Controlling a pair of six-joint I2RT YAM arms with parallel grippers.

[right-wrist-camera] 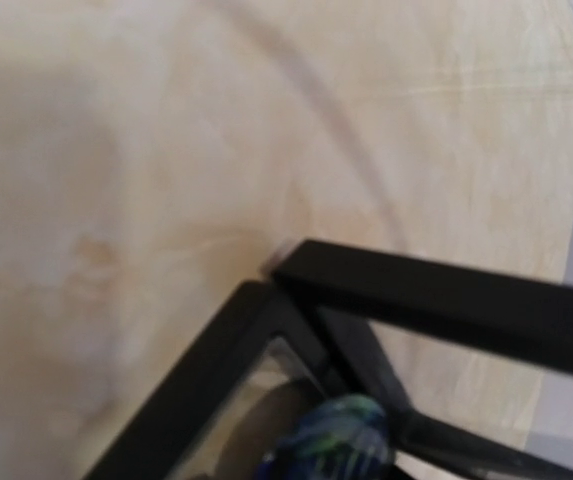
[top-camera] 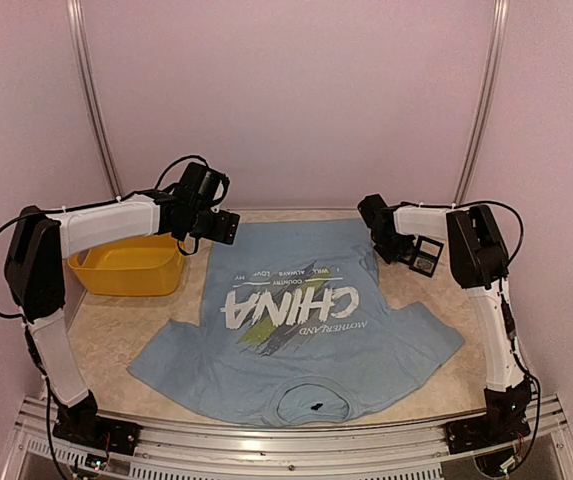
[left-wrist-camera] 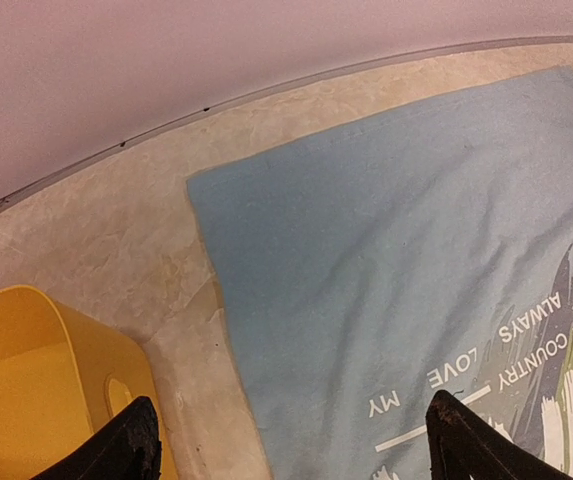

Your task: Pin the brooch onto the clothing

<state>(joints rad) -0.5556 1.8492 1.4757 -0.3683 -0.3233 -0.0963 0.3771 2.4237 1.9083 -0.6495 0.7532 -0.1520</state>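
Observation:
The clothing [top-camera: 296, 330], a light blue T-shirt with white "CHINA" lettering, lies flat on the table with its collar toward the arms. My left gripper [top-camera: 222, 228] hovers over the shirt's far left hem corner. In the left wrist view it [left-wrist-camera: 296, 445] stands open and empty above the blue cloth [left-wrist-camera: 396, 250]. My right gripper [top-camera: 403, 250] reaches down to a small black framed box [top-camera: 427, 256] beside the shirt's far right corner. The right wrist view shows the box's open frame [right-wrist-camera: 216, 360] and a blurred blue-green brooch [right-wrist-camera: 331, 440] at the bottom edge. My right fingers are hidden there.
A yellow bin [top-camera: 131, 265] sits left of the shirt, just under my left arm, and its rim [left-wrist-camera: 26, 390] fills the lower left of the left wrist view. Pale walls enclose the table on three sides. A small dark mark [top-camera: 316, 407] shows inside the collar.

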